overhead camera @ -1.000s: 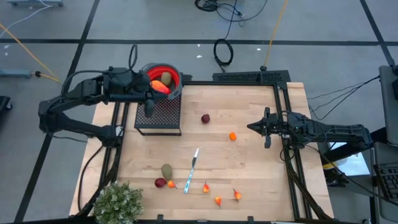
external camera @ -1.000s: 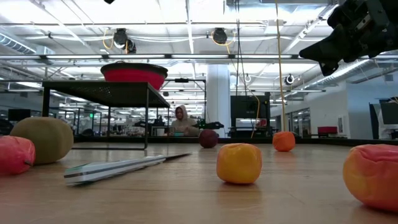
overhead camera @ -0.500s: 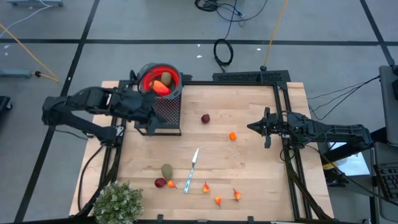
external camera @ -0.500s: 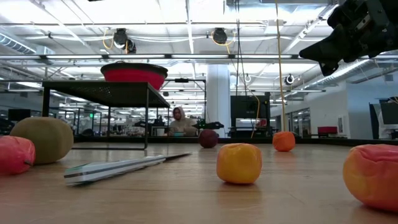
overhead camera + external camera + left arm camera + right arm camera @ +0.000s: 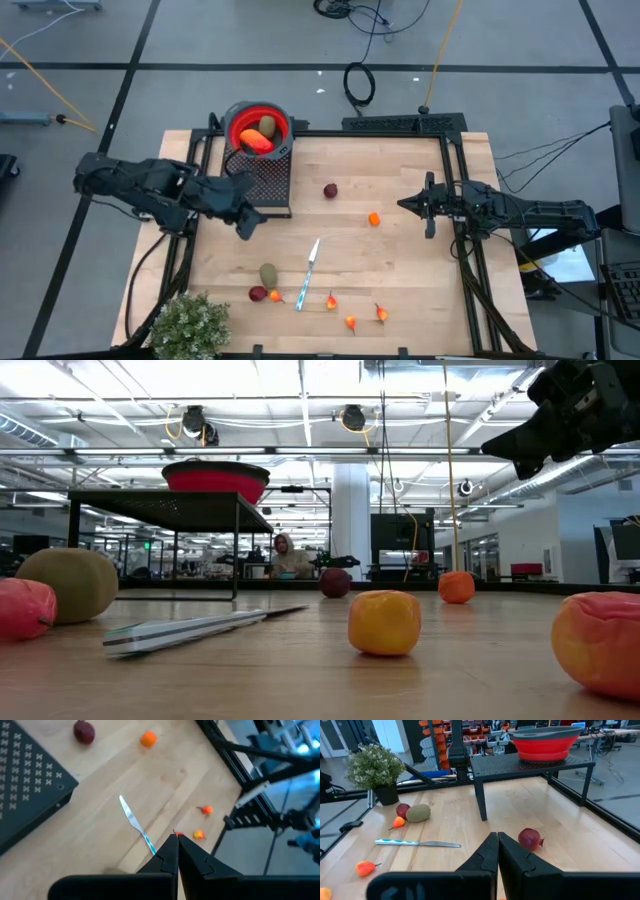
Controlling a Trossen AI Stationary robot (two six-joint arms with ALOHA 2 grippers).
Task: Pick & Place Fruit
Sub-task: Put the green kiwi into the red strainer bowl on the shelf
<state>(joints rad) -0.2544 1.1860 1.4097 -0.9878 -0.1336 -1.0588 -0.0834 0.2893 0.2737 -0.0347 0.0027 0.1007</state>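
Wooden worktop point(image 5: 400, 290) carried fruit point(image 5: 268, 274) scattered near front edge. Left gripper point(image 5: 247, 222) hovered beside stand point(image 5: 262, 183), jaws pressed together, empty; should spread before descending. Right gripper point(image 5: 427, 207) waited, pressed together, right edge.

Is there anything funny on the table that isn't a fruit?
Yes: a slim silver knife with a blue handle lies flat among the small toy fruits on the wooden table. A bushy grey-green potted plant sits at one corner. Nothing is spilled or broken.

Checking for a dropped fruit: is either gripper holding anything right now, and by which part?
Nothing is held. The left gripper is shut and empty above the table near the black stand; the right gripper waits shut and empty at the table's right.
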